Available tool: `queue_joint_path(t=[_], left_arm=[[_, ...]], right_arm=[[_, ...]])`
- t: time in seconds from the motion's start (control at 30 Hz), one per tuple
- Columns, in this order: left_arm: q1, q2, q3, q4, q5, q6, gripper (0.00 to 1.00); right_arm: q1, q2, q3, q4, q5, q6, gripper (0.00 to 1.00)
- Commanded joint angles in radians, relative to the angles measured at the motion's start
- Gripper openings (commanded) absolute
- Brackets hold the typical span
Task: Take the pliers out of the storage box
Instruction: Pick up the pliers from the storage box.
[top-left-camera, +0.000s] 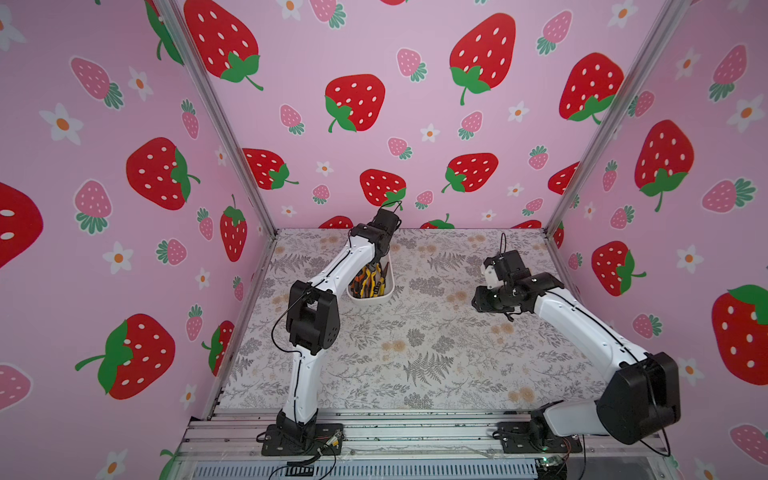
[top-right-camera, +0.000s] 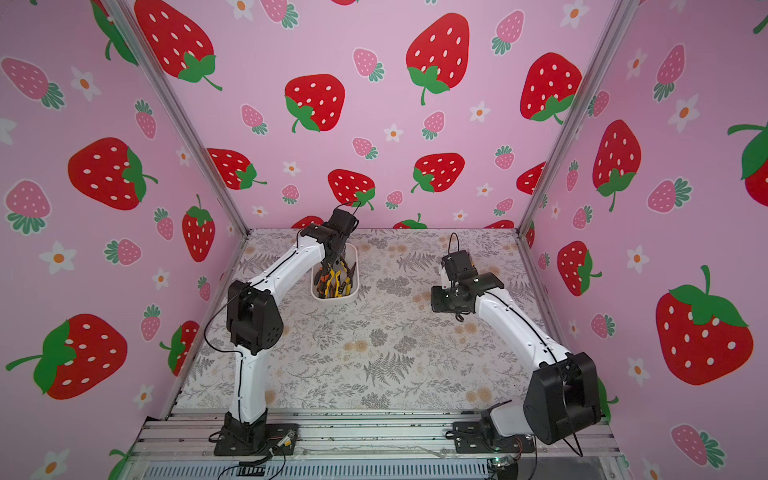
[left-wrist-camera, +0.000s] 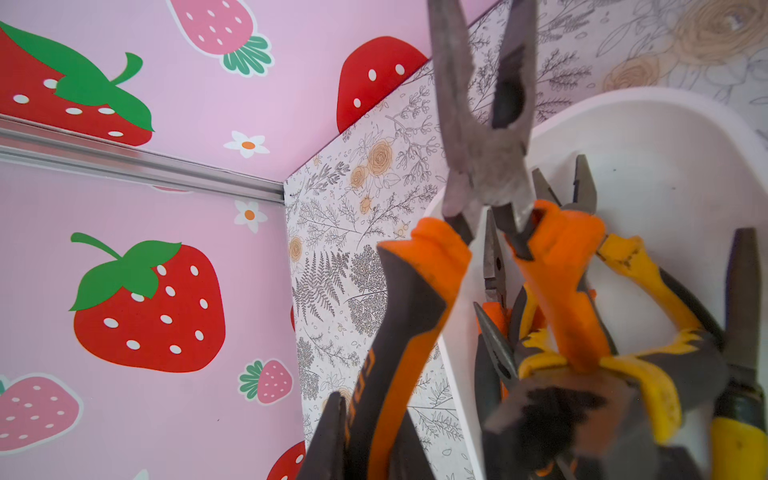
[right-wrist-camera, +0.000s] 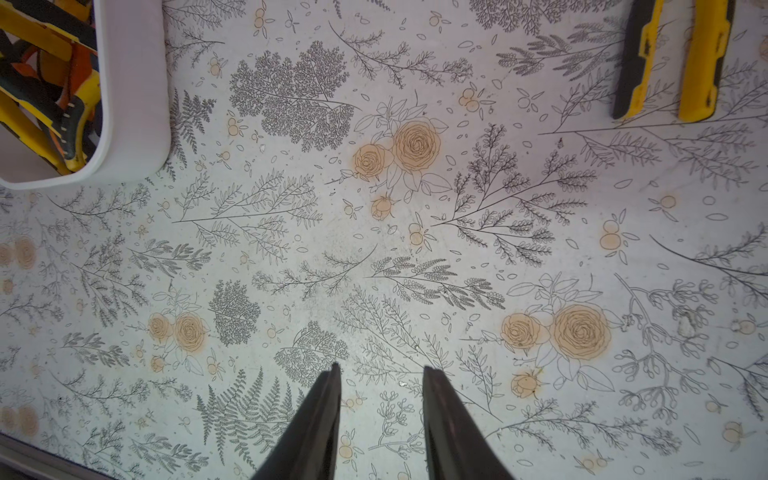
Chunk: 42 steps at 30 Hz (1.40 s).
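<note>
The white storage box (top-left-camera: 371, 300) (top-right-camera: 335, 300) stands at the back left of the table with several pliers (top-left-camera: 370, 283) (top-right-camera: 335, 282) piled inside. My left gripper (left-wrist-camera: 370, 403) is held up above it and is shut on one orange-and-black handle (left-wrist-camera: 415, 299) of a pair of pliers. That pair's grey metal jaws (left-wrist-camera: 482, 145) gape open past the box rim (left-wrist-camera: 665, 104), and its other handle hangs over the pile. My right gripper (right-wrist-camera: 382, 370) hangs open above bare table, nothing between its fingers. A yellow-and-black pair (right-wrist-camera: 673, 58) lies on the table beyond it.
The floral tabletop is walled in by pink strawberry panels on three sides, with metal rails along the front. The box's corner (right-wrist-camera: 133, 83) shows in the right wrist view, well away from the right fingers. The right arm (top-left-camera: 582, 324) reaches in from the front right.
</note>
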Motion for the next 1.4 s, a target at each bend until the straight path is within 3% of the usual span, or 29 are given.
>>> queue_joint_path(t=[0.0, 0.27, 0.57, 0.7, 1.07, 1.13, 1.23, 1.37], left_arm=[[-0.004, -0.065, 0.015, 0.072, -0.08, -0.02, 0.0], [-0.005, -0.105, 0.001, 0.098, -0.095, -0.025, 0.0], [-0.017, -0.238, -0.182, 0.281, -0.135, -0.011, 0.0], [-0.018, -0.238, -0.22, 0.253, -0.105, -0.06, 0.0], [-0.027, -0.267, -0.34, 0.246, -0.043, -0.164, 0.0], [-0.026, -0.286, -0.34, 0.231, 0.009, -0.192, 0.0], [-0.017, -0.353, -0.37, 0.217, 0.182, -0.263, 0.0], [-0.036, -0.491, -0.513, 0.281, 0.388, -0.326, 0.0]], right_arm=[[0.005, -0.021, -0.01, -0.009, -0.013, 0.012, 0.37], [0.01, -0.02, -0.008, -0.011, -0.01, 0.012, 0.37], [0.017, -0.015, -0.018, 0.001, -0.017, 0.02, 0.37], [0.036, 0.013, -0.009, 0.03, -0.093, 0.018, 0.35], [0.088, 0.049, 0.011, 0.03, -0.089, 0.02, 0.34], [0.094, 0.05, 0.013, 0.028, -0.096, 0.02, 0.34], [0.097, 0.039, 0.018, 0.04, -0.145, 0.031, 0.34], [0.098, 0.032, 0.056, 0.061, -0.245, 0.08, 0.35]])
